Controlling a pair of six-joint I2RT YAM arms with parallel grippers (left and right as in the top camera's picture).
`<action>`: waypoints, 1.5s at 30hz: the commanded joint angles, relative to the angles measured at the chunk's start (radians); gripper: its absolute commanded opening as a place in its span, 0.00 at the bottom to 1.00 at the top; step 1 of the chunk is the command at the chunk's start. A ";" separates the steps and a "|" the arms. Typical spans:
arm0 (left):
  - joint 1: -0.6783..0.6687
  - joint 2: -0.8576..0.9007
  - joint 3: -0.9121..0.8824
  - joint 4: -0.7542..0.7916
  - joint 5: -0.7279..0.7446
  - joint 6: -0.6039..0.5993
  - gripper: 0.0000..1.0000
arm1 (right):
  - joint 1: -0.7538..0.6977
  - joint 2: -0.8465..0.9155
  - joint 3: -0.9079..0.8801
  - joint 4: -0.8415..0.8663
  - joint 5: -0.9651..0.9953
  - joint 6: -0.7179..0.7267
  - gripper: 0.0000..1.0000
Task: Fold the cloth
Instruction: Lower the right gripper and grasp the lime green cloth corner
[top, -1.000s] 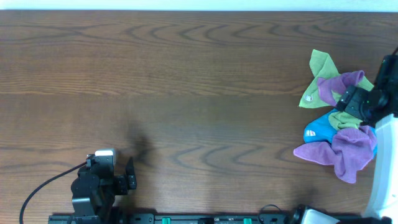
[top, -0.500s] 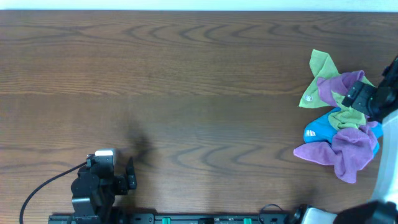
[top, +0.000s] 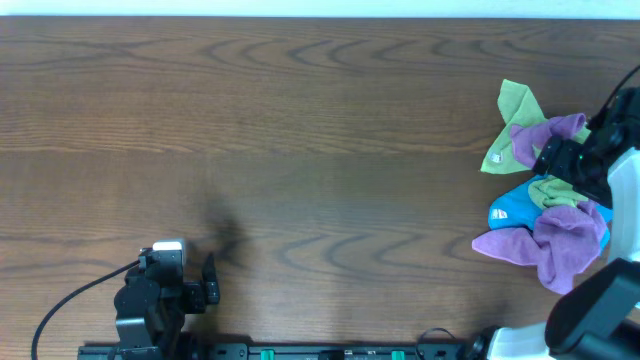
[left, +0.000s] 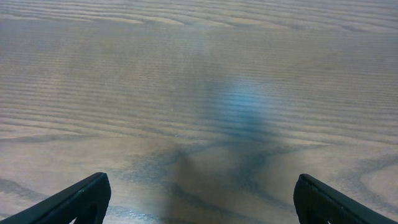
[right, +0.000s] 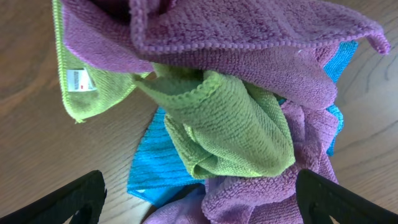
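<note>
The cloth (top: 556, 190) is plain lime-green and lies bunched in the middle of a pile at the table's right edge. In the right wrist view it (right: 233, 130) sits crumpled between purple cloths, over a blue one. My right gripper (top: 553, 160) hovers just over the pile, open and empty; its fingers (right: 202, 208) straddle the pile's lower part. My left gripper (top: 208, 283) is far off at the front left, open and empty over bare wood (left: 199, 205).
The pile also holds two purple cloths (top: 545, 245) (right: 249, 37), a blue cloth (top: 512, 211) (right: 152, 171), and a second lime-green cloth with a small white tag (top: 508, 128) (right: 84, 93). The brown wooden table (top: 300, 150) stretches left of the pile.
My right gripper shifted slightly right and then back left over the pile, staying open. The cloths and the left arm have not moved.
</note>
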 joint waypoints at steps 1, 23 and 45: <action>-0.005 -0.006 -0.002 0.000 -0.007 0.006 0.95 | -0.013 0.029 0.006 0.004 0.033 -0.021 0.97; -0.005 -0.006 -0.002 0.000 -0.007 0.006 0.95 | -0.014 0.075 0.006 0.074 0.107 -0.058 0.64; -0.005 -0.006 -0.002 0.000 -0.007 0.006 0.95 | 0.029 -0.152 0.006 0.032 0.077 -0.099 0.01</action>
